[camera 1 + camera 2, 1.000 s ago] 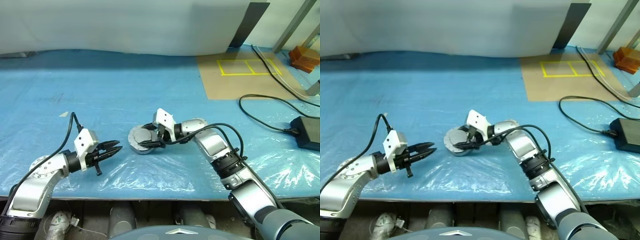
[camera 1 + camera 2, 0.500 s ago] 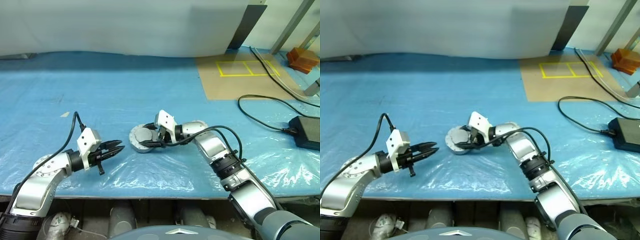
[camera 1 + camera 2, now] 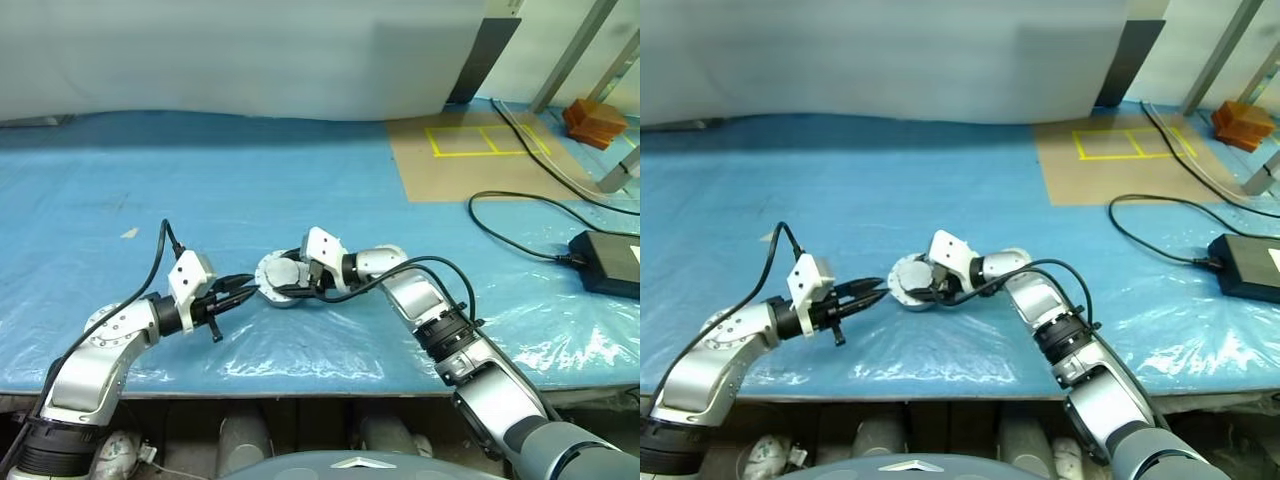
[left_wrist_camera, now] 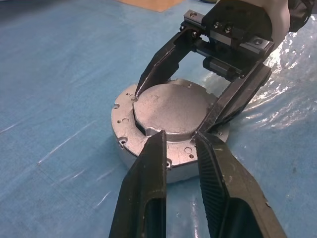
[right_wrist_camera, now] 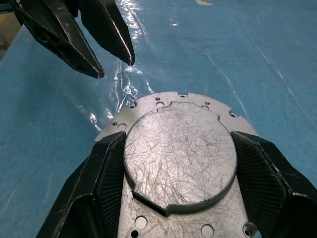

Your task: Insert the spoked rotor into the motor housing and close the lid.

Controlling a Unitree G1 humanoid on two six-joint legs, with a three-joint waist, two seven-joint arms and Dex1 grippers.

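The left gripper [image 3: 243,288], at lower left of centre in the head views, holds nothing; its two black fingers [image 4: 148,183] stand a narrow gap apart with their tips just short of the near edge of the motor housing [image 3: 280,280]. The motor housing is held by the right gripper above the blue plastic-covered table [image 3: 300,190] at the centre of the frame, showing a scratched silver face with a raised round plate and small holes around the rim. The right gripper [image 5: 178,163] reaches in from the right with its fingers [image 5: 106,173] spread wide, one on each side of that raised round plate and against its edges.
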